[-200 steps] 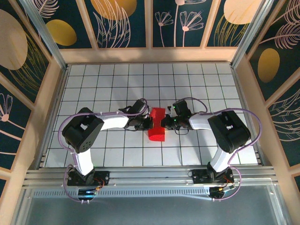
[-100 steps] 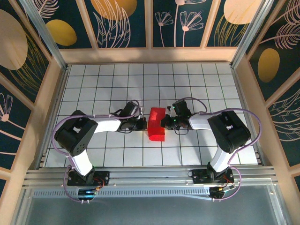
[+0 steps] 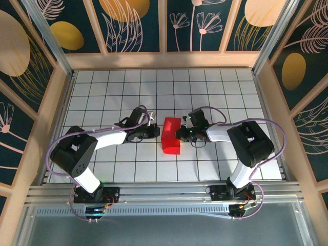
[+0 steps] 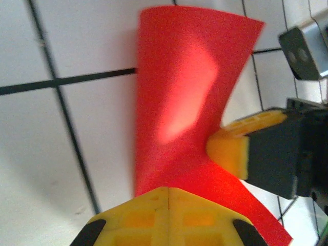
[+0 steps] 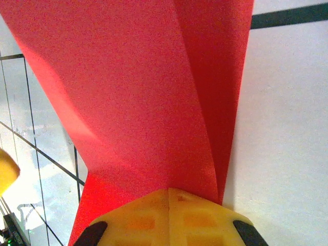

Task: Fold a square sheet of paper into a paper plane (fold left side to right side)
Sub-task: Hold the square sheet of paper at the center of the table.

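Observation:
The square sheet of paper (image 3: 171, 136) lies folded in half as a bright red upright rectangle in the middle of the white tiled table (image 3: 102, 92). Its upper layer bulges in a loose curve (image 4: 184, 87). My left gripper (image 3: 155, 131) is shut, with its tips (image 4: 168, 190) just at the paper's left edge. My right gripper (image 3: 178, 134) is also shut, and its tips (image 5: 169, 190) rest on the paper's right side (image 5: 143, 92). One yellow fingertip (image 4: 230, 148) of the right gripper presses on the red sheet in the left wrist view.
Wooden side walls (image 3: 43, 128) and patterned panels (image 3: 133, 25) close in the table on three sides. A metal rail (image 3: 164, 192) runs along the near edge by the arm bases. Bare tiles stretch behind and beside the paper.
My left arm has drawn back to the left, off the paper, and its elbow has swung outward. The right gripper and the paper have stayed in place.

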Robot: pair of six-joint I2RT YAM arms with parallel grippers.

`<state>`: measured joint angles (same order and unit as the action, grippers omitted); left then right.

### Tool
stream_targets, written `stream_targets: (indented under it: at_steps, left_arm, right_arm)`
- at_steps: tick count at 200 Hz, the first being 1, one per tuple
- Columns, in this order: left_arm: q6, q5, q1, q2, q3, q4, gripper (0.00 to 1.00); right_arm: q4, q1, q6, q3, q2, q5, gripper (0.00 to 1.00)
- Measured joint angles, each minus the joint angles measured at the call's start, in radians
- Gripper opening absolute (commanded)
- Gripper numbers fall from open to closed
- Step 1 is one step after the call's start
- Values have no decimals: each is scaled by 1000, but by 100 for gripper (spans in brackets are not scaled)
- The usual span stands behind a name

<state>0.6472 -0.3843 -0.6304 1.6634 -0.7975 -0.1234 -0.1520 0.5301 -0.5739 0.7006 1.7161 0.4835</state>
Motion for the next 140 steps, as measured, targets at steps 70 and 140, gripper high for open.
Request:
stream_targets:
  at_steps: [70, 140]
  left_arm:
    - [0, -28, -69, 142, -63, -11, 0]
    - [0, -23, -68, 170, -63, -10, 0]
  right_arm:
    - [0, 0, 0, 0, 0, 0, 0]
    - [-1, 0, 0, 0, 0, 4, 0]
